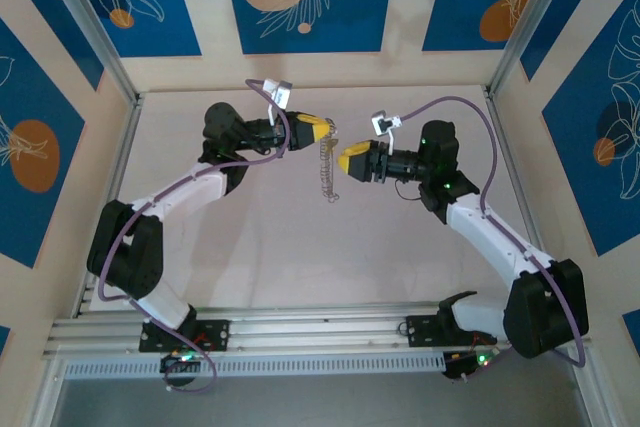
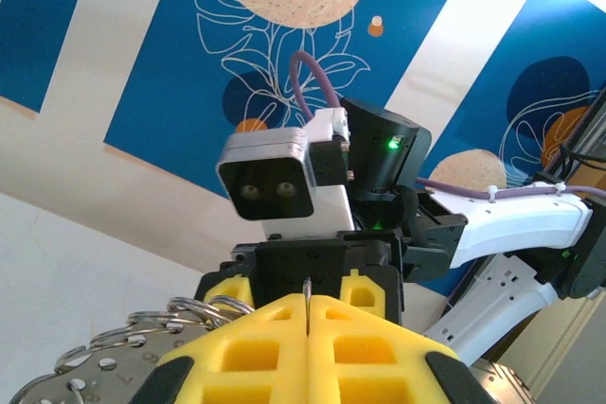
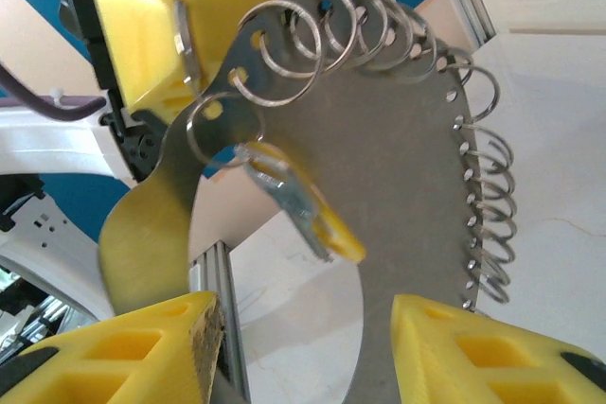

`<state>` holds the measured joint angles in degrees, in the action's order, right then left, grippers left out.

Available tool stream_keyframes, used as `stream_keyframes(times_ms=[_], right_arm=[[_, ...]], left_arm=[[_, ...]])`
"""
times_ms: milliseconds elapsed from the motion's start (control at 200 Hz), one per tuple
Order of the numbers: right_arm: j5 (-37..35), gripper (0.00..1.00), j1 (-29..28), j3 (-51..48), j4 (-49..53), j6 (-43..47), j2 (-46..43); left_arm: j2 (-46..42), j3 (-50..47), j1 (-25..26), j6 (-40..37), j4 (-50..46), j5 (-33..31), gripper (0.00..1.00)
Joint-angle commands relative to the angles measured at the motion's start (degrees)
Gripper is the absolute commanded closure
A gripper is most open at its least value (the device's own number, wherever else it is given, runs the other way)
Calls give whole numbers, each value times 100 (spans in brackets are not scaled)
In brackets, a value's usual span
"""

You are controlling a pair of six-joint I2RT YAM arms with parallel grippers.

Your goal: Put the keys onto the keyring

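While the 2 arms meet over the middle of the table (image 1: pixel 260 242), the left gripper (image 1: pixel 320 130) sits just above centre in the overhead view. Its yellow fingers are pressed together on the top end of the keyring (image 1: pixel 327 175), a thin grey metal strip lined with split rings (image 2: pixel 161 317) that hangs down from it. From the left wrist, the strip's edge shows as a thin line pinched between the closed pads (image 2: pixel 265 338), with several rings fanning out at the lower left. The right gripper (image 1: pixel 348 160) faces it from just right of centre, close beside the strip. In its own wrist view the 2 yellow fingers (image 3: pixel 123 347) sit at the bottom corners, spread well apart and holding nothing. 2 small keys (image 3: pixel 301 205), 1 silver and 1 yellow, hang at the centre of that frame, seemingly from a ring near the clamped end, heads uppermost, in front of the strip.
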<state>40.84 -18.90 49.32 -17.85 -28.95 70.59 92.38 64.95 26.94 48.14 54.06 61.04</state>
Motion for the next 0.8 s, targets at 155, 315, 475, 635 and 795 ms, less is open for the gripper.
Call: stream_keyframes(times_ms=[155, 315, 475, 635, 795], right_arm=[[-193, 48, -210, 409, -249, 132, 257], [-153, 50, -322, 482, -254, 183, 324], [-122, 69, -374, 448, -229, 197, 291], [-88, 92, -363, 335, -203, 197, 195], [-88, 100, -317, 247, -166, 182, 81]], left_arm=[[-159, -50, 93, 125, 445, 93, 100], [-154, -60, 101, 150, 499, 86, 100], [-150, -81, 101, 152, 535, 76, 100], [-141, -86, 105, 143, 546, 67, 100], [-143, -79, 97, 131, 546, 28, 100]])
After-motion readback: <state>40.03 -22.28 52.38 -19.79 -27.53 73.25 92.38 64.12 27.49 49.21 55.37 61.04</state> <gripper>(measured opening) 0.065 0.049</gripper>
